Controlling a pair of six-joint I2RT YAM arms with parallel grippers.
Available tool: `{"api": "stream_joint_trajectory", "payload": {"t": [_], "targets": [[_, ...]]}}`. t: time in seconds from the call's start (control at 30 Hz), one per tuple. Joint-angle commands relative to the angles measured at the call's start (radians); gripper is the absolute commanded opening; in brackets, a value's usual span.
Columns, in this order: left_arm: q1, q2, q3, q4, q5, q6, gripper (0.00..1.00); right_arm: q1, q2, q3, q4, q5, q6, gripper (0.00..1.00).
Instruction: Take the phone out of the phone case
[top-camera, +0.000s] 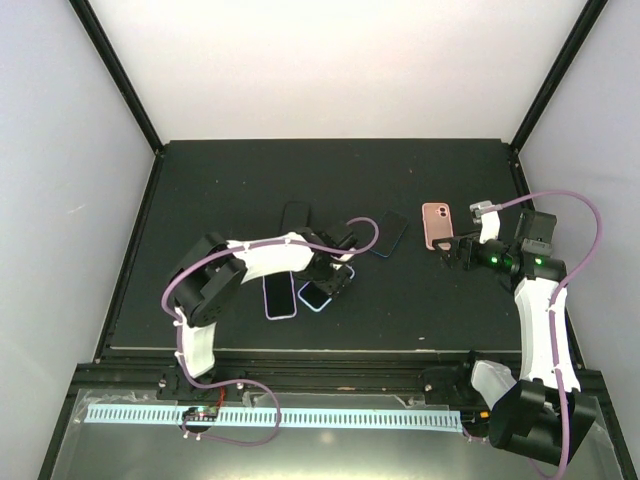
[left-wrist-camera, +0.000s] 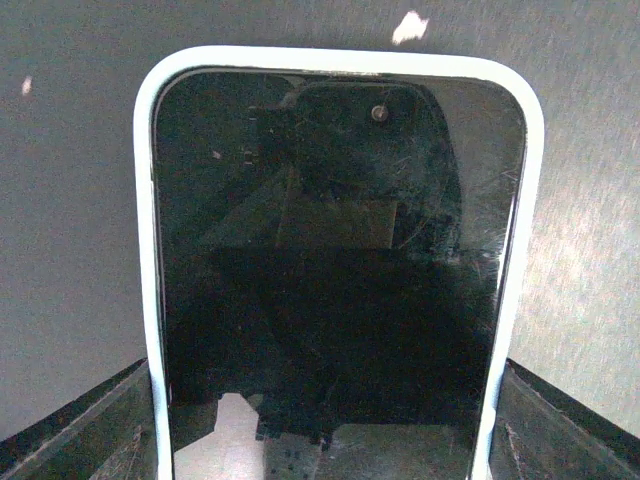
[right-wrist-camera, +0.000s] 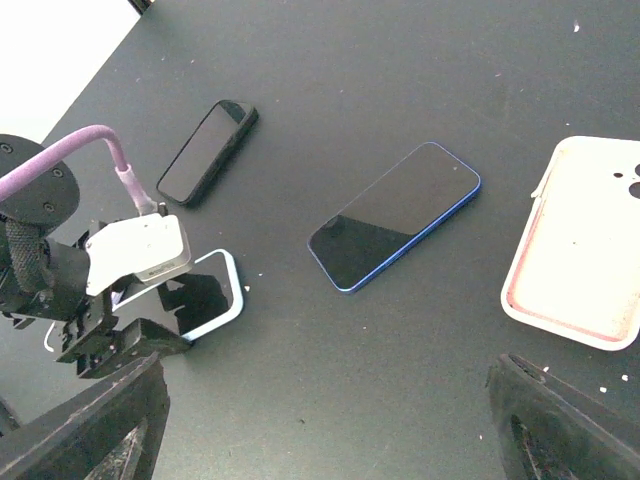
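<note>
Straddling the cased phone (left-wrist-camera: 330, 250) left of centre on the surface (top-camera: 220, 180), the left pincer (left-wrist-camera: 322, 435) is standing wide across the pale case (left-wrist-camera: 146, 250); whether its fingers (left-wrist-camera: 90, 430) are pressing, I cannot tell. Squeezing only the rim, it is risking lifting case and phone together, or skidding them into the neighbouring phone (top-camera: 280, 297). At right, the right pincer (right-wrist-camera: 330, 430) is hanging wide open, holding nothing.

My top camera looks down from high above the white-rimmed phone (top-camera: 316, 296) and takes in the whole table (top-camera: 230, 180). My left wrist camera hangs close over that phone; my right wrist camera sees it from well to its right.
</note>
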Motion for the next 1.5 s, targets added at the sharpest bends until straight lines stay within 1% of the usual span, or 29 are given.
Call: {"api": "stream_joint_trajectory", "payload": {"t": [0.0,0.1,0.23,0.37,0.43,0.47,0.5,0.57,0.6,0.67,0.73,0.83,0.9,0.97,1.1,1.2,1.37,1.47], "targets": [[0.004,-0.116,-0.03,-0.026,0.017,-0.045,0.57,-0.003,-0.007,0.026,-0.001,-0.006,-0.011,0.87],[0.001,-0.229,-0.075,0.088,0.044,-0.094,0.55,-0.003,-0.01,0.023,0.007,-0.006,-0.008,0.85],[0.001,-0.379,-0.186,0.326,0.049,-0.205,0.55,-0.002,-0.028,0.003,0.036,-0.029,0.007,0.81],[-0.002,-0.468,-0.24,0.522,0.033,-0.337,0.56,0.02,-0.031,0.001,0.048,-0.089,0.023,0.75],[-0.007,-0.497,-0.261,0.617,0.058,-0.4,0.55,0.105,-0.031,0.026,-0.006,-0.143,-0.047,0.74],[-0.013,-0.513,-0.272,0.659,0.063,-0.428,0.55,0.173,-0.036,0.04,-0.034,-0.141,-0.087,0.74],[-0.022,-0.53,-0.287,0.706,0.051,-0.455,0.54,0.244,-0.045,0.048,-0.043,-0.11,-0.085,0.74],[-0.052,-0.575,-0.323,0.787,-0.026,-0.497,0.54,0.371,-0.075,0.041,0.011,0.017,-0.031,0.73],[-0.071,-0.595,-0.346,0.829,-0.079,-0.512,0.56,0.412,-0.087,0.031,0.04,0.06,-0.001,0.73],[-0.116,-0.632,-0.406,0.95,-0.182,-0.511,0.57,0.477,-0.097,0.014,0.098,0.116,0.06,0.7],[-0.169,-0.647,-0.455,1.047,-0.291,-0.499,0.58,0.526,-0.1,-0.009,0.158,0.151,0.113,0.69],[-0.221,-0.644,-0.46,1.08,-0.392,-0.489,0.58,0.609,-0.096,-0.026,0.22,0.21,0.145,0.69],[-0.242,-0.636,-0.453,1.092,-0.421,-0.489,0.58,0.655,-0.09,-0.023,0.245,0.236,0.149,0.67],[-0.256,-0.632,-0.456,1.112,-0.441,-0.501,0.55,0.699,-0.078,-0.012,0.258,0.258,0.142,0.66],[-0.279,-0.632,-0.463,1.141,-0.475,-0.506,0.54,0.74,-0.043,0.002,0.273,0.286,0.154,0.62],[-0.29,-0.633,-0.46,1.142,-0.498,-0.502,0.54,0.753,-0.023,0.002,0.272,0.278,0.173,0.58],[-0.297,-0.625,-0.443,1.129,-0.504,-0.499,0.54,0.774,-0.034,-0.03,0.303,0.242,0.191,0.42],[-0.301,-0.616,-0.433,1.116,-0.507,-0.504,0.54,0.774,-0.048,-0.042,0.326,0.235,0.204,0.29]]}}
